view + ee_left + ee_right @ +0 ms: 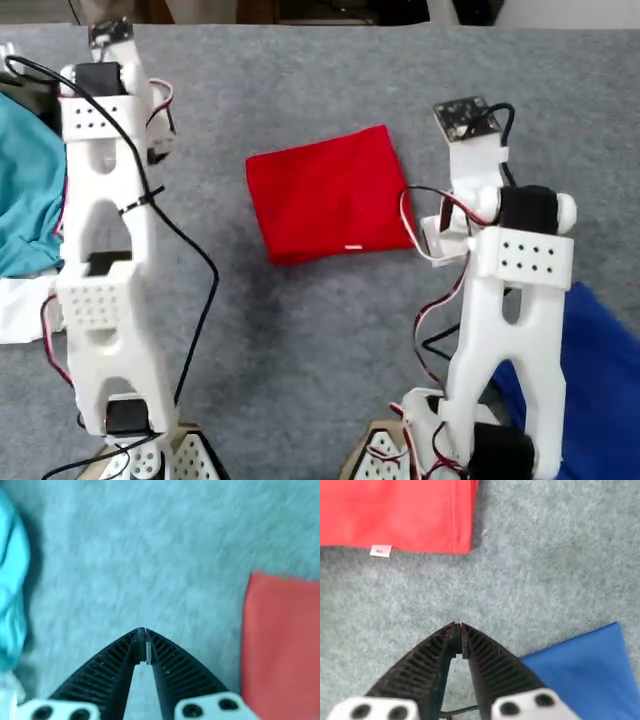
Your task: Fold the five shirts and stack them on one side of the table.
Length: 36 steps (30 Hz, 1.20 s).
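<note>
The grey felt-like surface [330,350] carries everything. The white plastic left arm [105,250] and right arm [510,320] stand over its near half. A flat royal-blue shirt [600,380] lies beside the right arm's base. A crumpled teal shirt [25,190] sits at the left edge, with a white cloth [15,310] just beside it. Between the arms, nearer the right one, lies the red cotton shirt [330,195], folded into a neat rectangle with a small white label [381,551] on its near hem. The left pincer [141,635] and right pincer [458,627] are each closed on nothing, over bare surface. Folding the red one looks finished. The likely next move is to open a pincer, grip an edge and carry it to one side without spilling the folds.
</note>
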Motion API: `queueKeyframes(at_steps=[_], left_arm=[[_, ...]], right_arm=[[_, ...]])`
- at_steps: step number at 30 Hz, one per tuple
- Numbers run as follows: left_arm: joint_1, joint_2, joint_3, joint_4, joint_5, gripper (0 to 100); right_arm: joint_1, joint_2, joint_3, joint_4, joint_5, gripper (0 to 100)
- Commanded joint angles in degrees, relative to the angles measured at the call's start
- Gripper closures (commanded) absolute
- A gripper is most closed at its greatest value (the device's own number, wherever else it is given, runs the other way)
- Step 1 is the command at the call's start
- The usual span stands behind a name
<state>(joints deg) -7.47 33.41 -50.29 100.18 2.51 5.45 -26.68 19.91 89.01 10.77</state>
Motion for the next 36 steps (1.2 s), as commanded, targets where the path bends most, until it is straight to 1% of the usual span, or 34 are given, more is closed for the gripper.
queueKeyframes(at_steps=[1,6,11,13,15,19,21,24,27,31,33,36], left_arm=[[0.1,-11.6,12.5,0.6,-0.5,98],[0.2,-19.3,22.9,0.5,-0.7,98],[0.2,-24.7,30.7,-0.1,-2.1,98],[0.0,-27.0,35.0,-1.8,-2.2,98],[0.1,-30.5,40.3,-3.8,-2.2,98],[0.9,-39.2,53.2,-10.9,-3.1,98],[0.9,-43.6,59.4,-15.2,-5.5,98],[0.3,-48.9,65.9,-20.4,-6.5,98],[-0.8,-51.0,69.8,-22.4,-6.6,98],[-3.0,-51.1,74.7,-25.1,-6.6,98],[-3.9,-51.5,76.6,-26.2,-6.6,98],[-4.6,-51.5,78.2,-26.8,-6.6,98]], right_arm=[[0.8,-2.5,0.1,0.0,-2.5,99.0],[0.8,-2.2,0.4,0.1,-12.7,99.0],[0.7,-2.2,0.5,-0.4,-18.7,99.0],[0.5,-2.2,0.5,-0.4,-20.8,98.1],[0.7,-2.2,0.5,0.1,-22.9,95.0],[0.7,-2.2,1.4,-0.7,-29.6,89.7],[0.7,-2.2,1.8,-2.1,-34.0,88.3],[0.6,-2.1,4.1,-4.5,-38.2,86.3],[0.5,-2.1,8.1,-6.8,-42.6,83.4],[0.4,-2.1,13.0,-12.0,-52.6,78.2],[0.4,-2.1,14.9,-15.4,-56.5,77.1],[0.0,-2.1,16.3,-19.4,-60.0,77.1]])
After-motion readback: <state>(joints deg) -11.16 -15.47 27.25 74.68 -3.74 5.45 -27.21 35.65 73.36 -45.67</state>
